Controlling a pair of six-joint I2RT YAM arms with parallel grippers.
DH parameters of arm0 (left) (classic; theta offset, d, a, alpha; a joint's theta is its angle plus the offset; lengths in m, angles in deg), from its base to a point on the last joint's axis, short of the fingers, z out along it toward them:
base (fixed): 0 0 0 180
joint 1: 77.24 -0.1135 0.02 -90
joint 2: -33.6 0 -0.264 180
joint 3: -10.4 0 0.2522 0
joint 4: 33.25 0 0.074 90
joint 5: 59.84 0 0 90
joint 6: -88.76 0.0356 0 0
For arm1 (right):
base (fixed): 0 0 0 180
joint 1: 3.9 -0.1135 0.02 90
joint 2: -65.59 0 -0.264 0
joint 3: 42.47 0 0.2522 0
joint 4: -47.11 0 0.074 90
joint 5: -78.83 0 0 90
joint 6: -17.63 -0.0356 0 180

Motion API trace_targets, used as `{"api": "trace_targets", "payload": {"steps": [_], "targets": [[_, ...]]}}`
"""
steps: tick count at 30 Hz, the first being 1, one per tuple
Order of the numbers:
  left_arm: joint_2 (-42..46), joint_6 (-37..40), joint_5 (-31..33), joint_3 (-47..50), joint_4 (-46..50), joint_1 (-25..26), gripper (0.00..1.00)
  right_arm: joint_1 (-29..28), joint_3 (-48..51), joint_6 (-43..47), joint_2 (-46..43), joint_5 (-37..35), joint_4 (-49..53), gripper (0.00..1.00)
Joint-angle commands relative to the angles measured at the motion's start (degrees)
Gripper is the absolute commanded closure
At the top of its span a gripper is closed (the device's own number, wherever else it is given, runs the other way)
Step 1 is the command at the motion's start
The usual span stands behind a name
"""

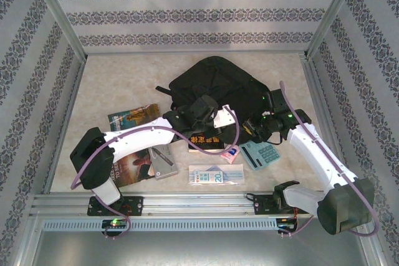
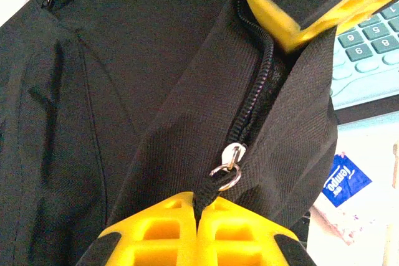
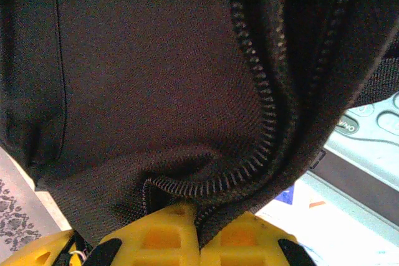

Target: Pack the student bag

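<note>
from above, the student bag (image 1: 215, 82) lies mid-table, its near edge at both arms' fingers. at the left wrist, the left gripper (image 2: 198, 207) is clamped tight on the zip pull (image 2: 227, 172) strap. at the right wrist, the right gripper (image 3: 196, 216) pinches the bag's zip edge, with a calculator (image 3: 374, 129) off to its right.

Three walls (image 1: 199, 10) with grey flowery stripes stand around a pale table (image 1: 112, 85) that looks like stone. Shiny metal bars (image 1: 57, 10) run up the corners.

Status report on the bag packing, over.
Left claw shut on zipper pull. Right claw shut on student bag fabric beside zipper. Calculator alongside, unpacked.
</note>
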Motion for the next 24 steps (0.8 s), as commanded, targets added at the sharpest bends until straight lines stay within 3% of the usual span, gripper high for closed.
{"api": "trace_targets", "payload": {"steps": [1, 14, 24], "targets": [[4.2, -0.4, 5.3, 1.9, -0.9, -4.2, 1.00, 0.3, 0.0, 3.3, 0.3, -5.0, 7.1, 1.00], [7.7, 1.4, 9.7, 6.8, -1.8, -7.8, 1.00, 0.8, -0.6, 5.2, 0.4, -6.0, 8.0, 1.00], [10.6, 1.8, 11.6, 9.5, -3.5, -14.3, 1.00, 0.8, -0.7, 5.8, 0.2, -6.2, 8.3, 1.00]]}}
